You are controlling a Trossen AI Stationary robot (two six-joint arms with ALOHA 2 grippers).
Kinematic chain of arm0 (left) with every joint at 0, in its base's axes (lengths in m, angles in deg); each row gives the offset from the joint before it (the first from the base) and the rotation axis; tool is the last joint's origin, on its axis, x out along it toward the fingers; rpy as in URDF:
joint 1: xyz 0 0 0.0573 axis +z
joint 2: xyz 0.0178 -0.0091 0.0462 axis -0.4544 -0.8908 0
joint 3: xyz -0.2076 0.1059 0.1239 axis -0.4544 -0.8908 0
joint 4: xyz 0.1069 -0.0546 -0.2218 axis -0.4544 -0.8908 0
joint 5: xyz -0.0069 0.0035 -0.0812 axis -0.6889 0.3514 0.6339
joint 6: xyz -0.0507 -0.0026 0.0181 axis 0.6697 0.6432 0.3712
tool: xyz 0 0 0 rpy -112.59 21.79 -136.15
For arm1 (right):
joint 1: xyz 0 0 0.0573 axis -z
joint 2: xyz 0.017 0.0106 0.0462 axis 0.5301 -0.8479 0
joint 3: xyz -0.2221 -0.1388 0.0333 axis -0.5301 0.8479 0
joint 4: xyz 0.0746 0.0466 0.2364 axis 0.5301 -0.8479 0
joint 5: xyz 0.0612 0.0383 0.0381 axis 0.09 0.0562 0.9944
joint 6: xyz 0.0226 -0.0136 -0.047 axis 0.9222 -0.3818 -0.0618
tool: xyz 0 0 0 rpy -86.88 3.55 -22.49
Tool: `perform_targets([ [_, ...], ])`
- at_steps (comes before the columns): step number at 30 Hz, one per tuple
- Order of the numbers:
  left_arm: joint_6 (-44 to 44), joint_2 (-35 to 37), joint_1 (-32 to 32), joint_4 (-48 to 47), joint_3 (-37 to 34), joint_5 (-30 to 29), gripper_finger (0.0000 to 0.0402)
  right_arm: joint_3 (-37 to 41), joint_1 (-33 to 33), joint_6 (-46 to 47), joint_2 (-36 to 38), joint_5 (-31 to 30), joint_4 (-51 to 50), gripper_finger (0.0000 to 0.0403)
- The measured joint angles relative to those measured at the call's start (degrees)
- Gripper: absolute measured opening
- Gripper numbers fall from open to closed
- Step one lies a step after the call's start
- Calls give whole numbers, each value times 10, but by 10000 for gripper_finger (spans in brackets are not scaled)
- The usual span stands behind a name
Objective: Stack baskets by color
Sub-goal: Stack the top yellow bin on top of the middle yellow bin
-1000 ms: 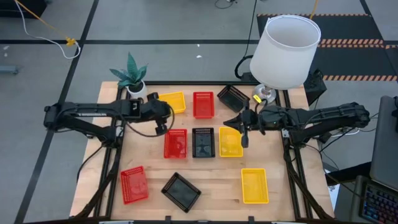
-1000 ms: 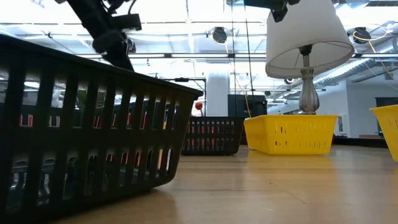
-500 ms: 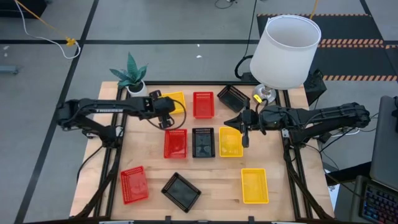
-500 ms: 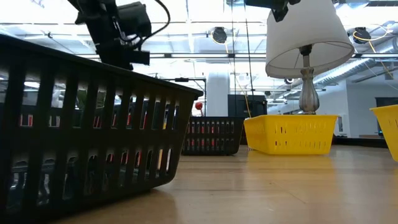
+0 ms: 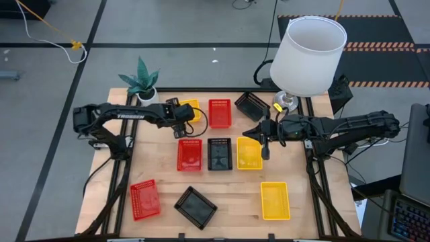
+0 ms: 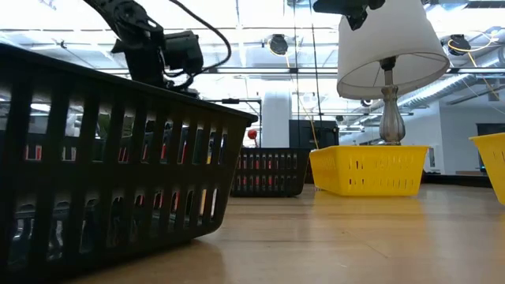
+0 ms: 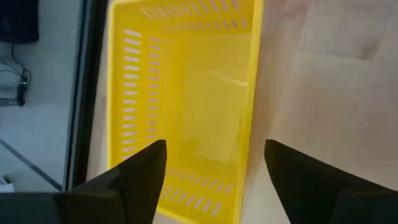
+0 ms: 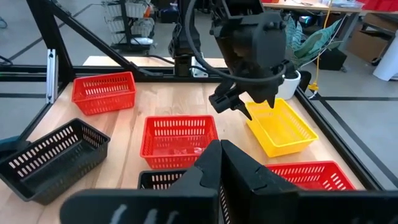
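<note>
Nine baskets lie singly on the wooden table. In the far row are a yellow basket (image 5: pixel 193 107), a red one (image 5: pixel 220 112) and a black one (image 5: pixel 252 105). Red (image 5: pixel 189 154), black (image 5: pixel 220 154) and yellow (image 5: pixel 248 152) fill the middle row. Red (image 5: pixel 144 199), black (image 5: pixel 195 206) and yellow (image 5: pixel 275 200) sit near the front edge. My left gripper (image 5: pixel 183 121) hangs open over the far yellow basket (image 7: pixel 186 106), tilted downward, its fingers (image 7: pixel 140 180) spread above that basket's end. My right gripper (image 5: pixel 263 140) is shut and hovers above the middle yellow basket.
A white-shaded lamp (image 5: pixel 309 54) stands at the far right corner and a potted plant (image 5: pixel 141 84) at the far left corner. Black frame rails (image 5: pixel 124 175) run along both sides. Bare wood (image 5: pixel 235 195) lies between the front baskets.
My left gripper has come down and gone toward the table's right, ending over the far yellow basket, and has tipped further downward. My right arm has kept still. No basket has moved.
</note>
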Motion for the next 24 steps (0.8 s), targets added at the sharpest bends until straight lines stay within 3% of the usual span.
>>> perform_targets([
  [15,-37,-35,30,25,-1,49,182,0,0,-4,0,-1,0,0],
  [24,-80,-45,26,31,0,60,70,0,0,0,0,0,-2,0],
])
